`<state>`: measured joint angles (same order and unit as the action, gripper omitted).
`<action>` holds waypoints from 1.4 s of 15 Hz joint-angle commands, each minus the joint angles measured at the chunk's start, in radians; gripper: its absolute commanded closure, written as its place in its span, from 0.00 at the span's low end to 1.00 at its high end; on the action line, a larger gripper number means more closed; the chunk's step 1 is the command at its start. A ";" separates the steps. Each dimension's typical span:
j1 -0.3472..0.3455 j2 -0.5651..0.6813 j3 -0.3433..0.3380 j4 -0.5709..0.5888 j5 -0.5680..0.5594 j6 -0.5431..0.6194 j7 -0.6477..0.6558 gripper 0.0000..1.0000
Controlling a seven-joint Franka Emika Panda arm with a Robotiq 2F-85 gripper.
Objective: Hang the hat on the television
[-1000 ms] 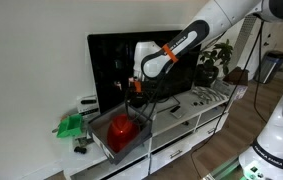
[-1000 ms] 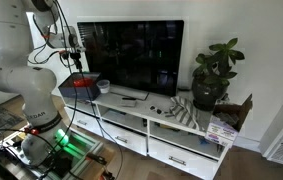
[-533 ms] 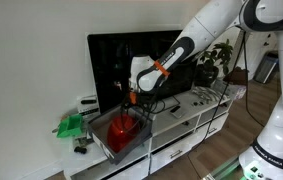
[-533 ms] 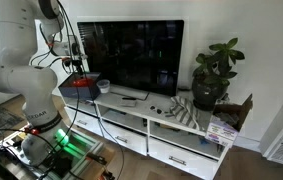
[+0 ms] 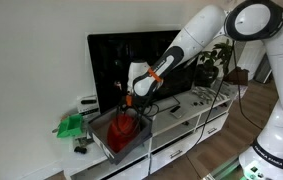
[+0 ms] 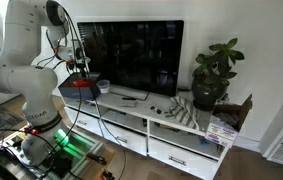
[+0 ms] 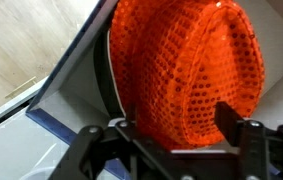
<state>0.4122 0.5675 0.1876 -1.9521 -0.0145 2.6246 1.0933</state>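
The tool (image 7: 171,128) hangs wide open, its 2 fingers straddling the orange sequined hat (image 7: 186,60), which lies in an open box (image 7: 76,75) on the counter (image 5: 186,128) near the television (image 5: 111,62).

My wrist view cuts the hat (image 7: 186,70) off at the top edge. Beside the television (image 6: 131,55) in an exterior view, it's plain for me to make out.

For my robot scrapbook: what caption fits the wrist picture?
Open gripper poised over the orange hat in its box.
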 commanded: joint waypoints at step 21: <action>0.082 0.023 -0.066 0.064 0.012 -0.033 0.006 0.98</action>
<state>0.4451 0.6385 0.1556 -1.8789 -0.0001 2.6254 1.0743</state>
